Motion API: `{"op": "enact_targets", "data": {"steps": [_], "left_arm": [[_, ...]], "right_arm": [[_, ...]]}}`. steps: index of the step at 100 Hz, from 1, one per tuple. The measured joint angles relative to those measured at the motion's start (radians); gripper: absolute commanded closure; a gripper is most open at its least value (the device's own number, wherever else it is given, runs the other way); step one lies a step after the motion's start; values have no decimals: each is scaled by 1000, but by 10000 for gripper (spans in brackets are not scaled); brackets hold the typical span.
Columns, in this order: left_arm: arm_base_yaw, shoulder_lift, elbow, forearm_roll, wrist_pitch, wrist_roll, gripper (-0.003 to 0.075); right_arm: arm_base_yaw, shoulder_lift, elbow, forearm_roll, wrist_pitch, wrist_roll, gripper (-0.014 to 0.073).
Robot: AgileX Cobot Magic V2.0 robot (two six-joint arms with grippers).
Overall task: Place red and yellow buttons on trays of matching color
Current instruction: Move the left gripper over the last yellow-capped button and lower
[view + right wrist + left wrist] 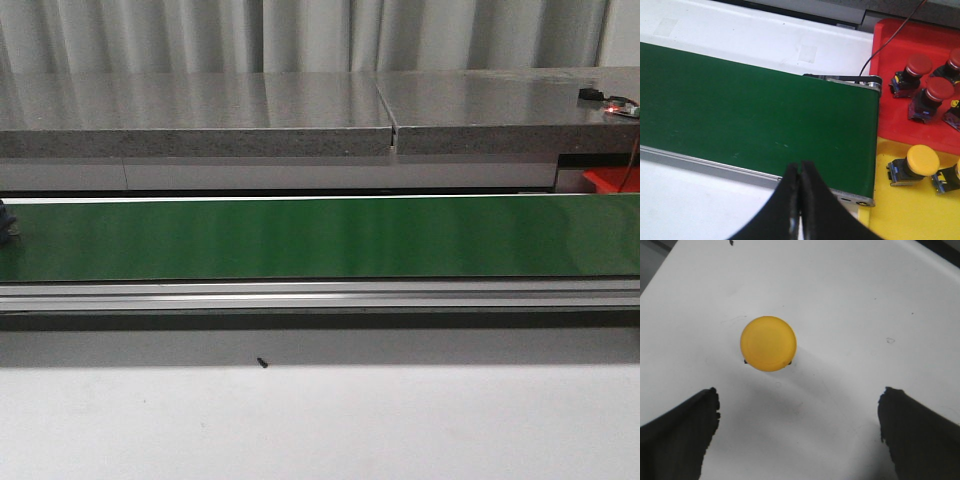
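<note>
In the left wrist view a yellow button [768,343] stands cap-up on the white table, a little ahead of my left gripper [799,412], which is open with nothing between its fingers. My right gripper [800,172] is shut and empty, over the near edge of the green belt [755,110]. Beside the belt's end lie a red tray [900,35] holding four red buttons [918,65] and a yellow tray [920,210] holding two yellow buttons [922,160]. In the front view neither gripper shows; only a corner of the red tray [612,180] is visible.
The green belt [320,238] runs the full width of the front view, with a grey stone ledge [300,115] behind it and white table [320,420] in front. A small dark speck [262,363] lies on the table. A black cable [890,37] crosses the red tray.
</note>
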Motion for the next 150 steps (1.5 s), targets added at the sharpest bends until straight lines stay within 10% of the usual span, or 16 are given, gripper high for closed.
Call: {"op": "enact_targets", "data": {"steps": [125, 150], "left_arm": [[3, 226, -160, 19, -70, -26, 94], [3, 226, -160, 19, -72, -26, 211]], "right_arm": [[0, 0, 0, 0, 9, 0, 662], [0, 0, 0, 0, 9, 0, 662]]}}
